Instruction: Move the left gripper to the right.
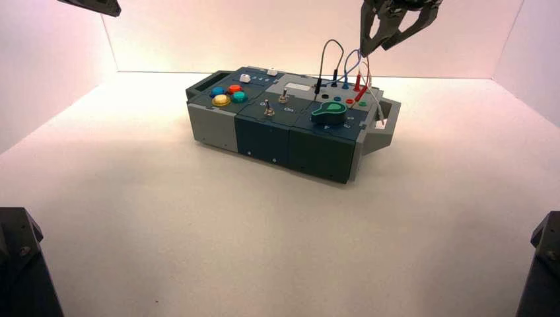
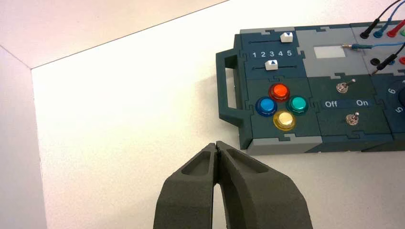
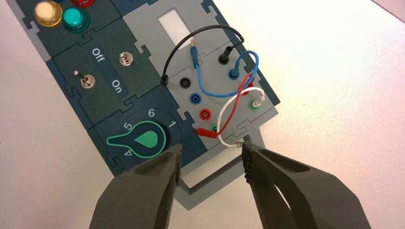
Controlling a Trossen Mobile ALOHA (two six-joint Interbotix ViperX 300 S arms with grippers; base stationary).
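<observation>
My left gripper (image 1: 92, 5) shows only as a black faceted edge at the top left of the high view, high above the table and left of the button box (image 1: 264, 135). In the left wrist view its fingers (image 2: 217, 144) are shut on nothing, over bare table in front of the box's handle (image 2: 227, 88) on the coloured-button end. My right gripper (image 1: 396, 23) hangs open above the box's wired right end. In the right wrist view its fingers (image 3: 212, 152) straddle the box's grey handle (image 3: 210, 183), near the white wire (image 3: 229, 107).
The box carries orange, blue, teal and yellow buttons (image 2: 282, 106), two white sliders (image 2: 271, 65), two toggle switches (image 2: 352, 118) lettered Off and On, a green knob (image 3: 143, 139) and looping wires (image 3: 210, 86). Black blocks (image 1: 20, 264) stand at both bottom corners. White walls enclose the table.
</observation>
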